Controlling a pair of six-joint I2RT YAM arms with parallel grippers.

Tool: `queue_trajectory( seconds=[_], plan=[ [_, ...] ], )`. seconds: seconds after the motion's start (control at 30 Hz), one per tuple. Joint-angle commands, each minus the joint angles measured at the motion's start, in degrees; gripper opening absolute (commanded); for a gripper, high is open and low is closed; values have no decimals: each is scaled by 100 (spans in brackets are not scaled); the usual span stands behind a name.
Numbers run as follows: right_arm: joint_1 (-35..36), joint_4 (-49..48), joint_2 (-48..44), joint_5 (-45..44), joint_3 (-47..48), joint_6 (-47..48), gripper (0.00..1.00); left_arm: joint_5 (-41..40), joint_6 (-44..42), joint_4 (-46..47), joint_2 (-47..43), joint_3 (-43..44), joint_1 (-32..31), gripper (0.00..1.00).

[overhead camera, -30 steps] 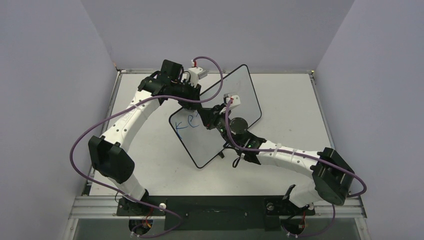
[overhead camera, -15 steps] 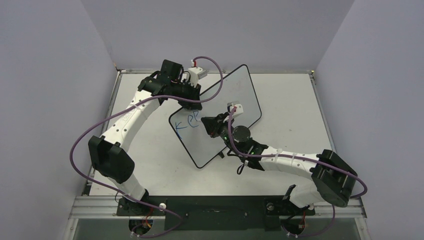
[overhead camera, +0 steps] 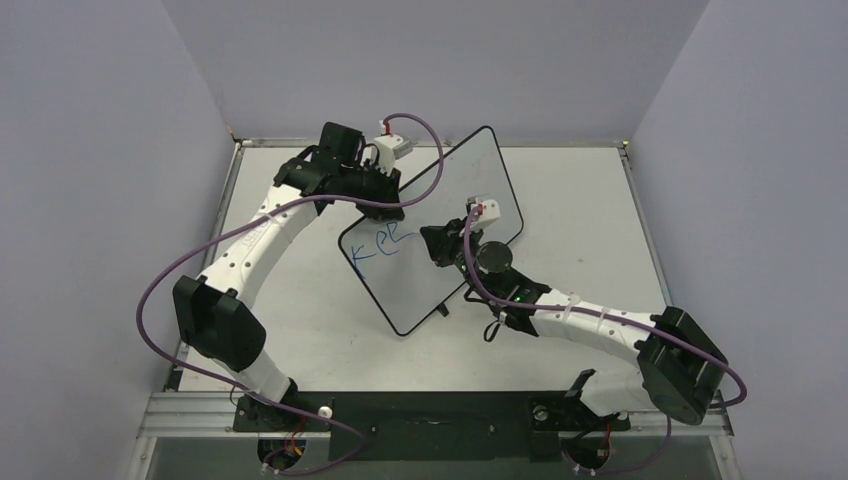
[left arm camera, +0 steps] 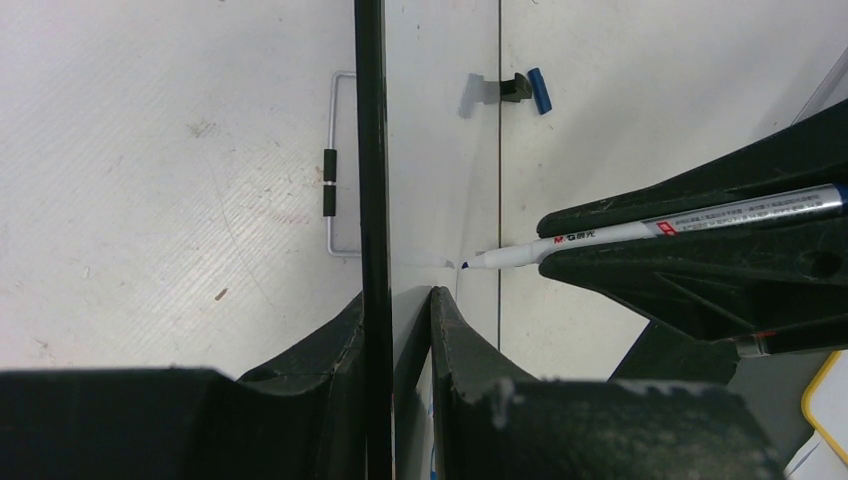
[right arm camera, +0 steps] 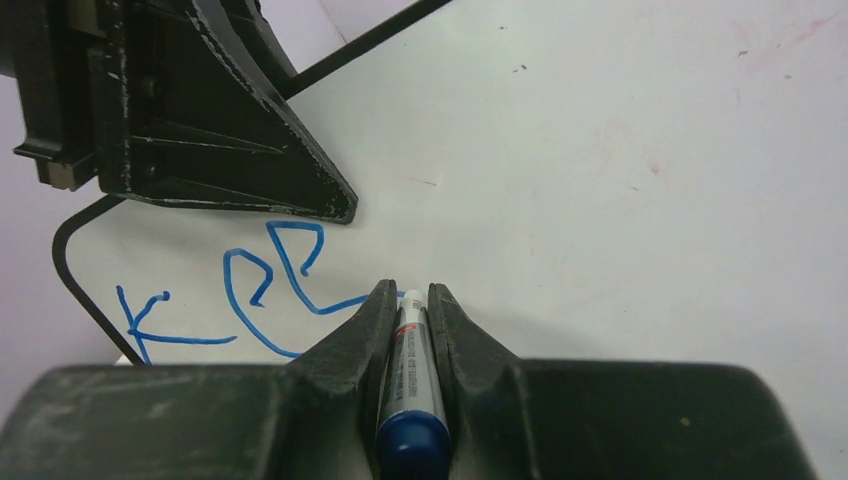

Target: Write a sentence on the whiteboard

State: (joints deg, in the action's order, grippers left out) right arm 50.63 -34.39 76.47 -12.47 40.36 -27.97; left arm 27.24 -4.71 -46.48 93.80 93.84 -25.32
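1. Top external view: the blue writing (overhead camera: pixel 380 245) near the lower-left corner of the whiteboard (overhead camera: pixel 480 185) is longer than it was a second ago. A "K" and one loop have become a "K", two loops and a trailing stroke.
2. Over the same second, the right gripper (right arm camera: pixel 405 292) has shifted along the whiteboard, away from that corner and toward its middle.
3. Judgement: only the first word is under way. Most of the whiteboard is bare, so the task is at an early stage.
4. The right gripper is closed on a marker (right arm camera: pixel 408 370). The barrel is pinched between both fingers, with its blue end toward the wrist camera.
5. The marker tip sits at the end of the newest stroke, directly ahead of the fingertips. The rest of the writing lies on the corner side of the gripper.
6. The left gripper (left arm camera: pixel 397 300) is clamped on the whiteboard's black rim, one finger on each face. It grips just above the writing and holds the whiteboard tilted.
7. Left wrist view: the marker tip is at the white face. Whether it presses or only grazes cannot be told.
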Motion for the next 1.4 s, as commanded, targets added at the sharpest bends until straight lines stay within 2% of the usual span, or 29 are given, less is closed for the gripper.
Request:
queue_trajectory(
  seconds=[0.0,0.2,0.73,1.1,1.37],
  plan=[
    [-38,4,-452,202,136,346,0,-539,-597,650,-93,-55,-52,0],
    [-96,90,-582,218,405,548,0,-553,-619,601,-133,-79,-52,0],
    [-252,221,133,341,1213,533,0,-440,-592,723,-213,-191,-61,0],
    [-254,243,302,363,1133,474,0,-413,-586,723,-238,-213,-68,0],
    [-247,212,284,350,711,351,0,-415,-581,727,-243,-226,-67,0]
  ],
)
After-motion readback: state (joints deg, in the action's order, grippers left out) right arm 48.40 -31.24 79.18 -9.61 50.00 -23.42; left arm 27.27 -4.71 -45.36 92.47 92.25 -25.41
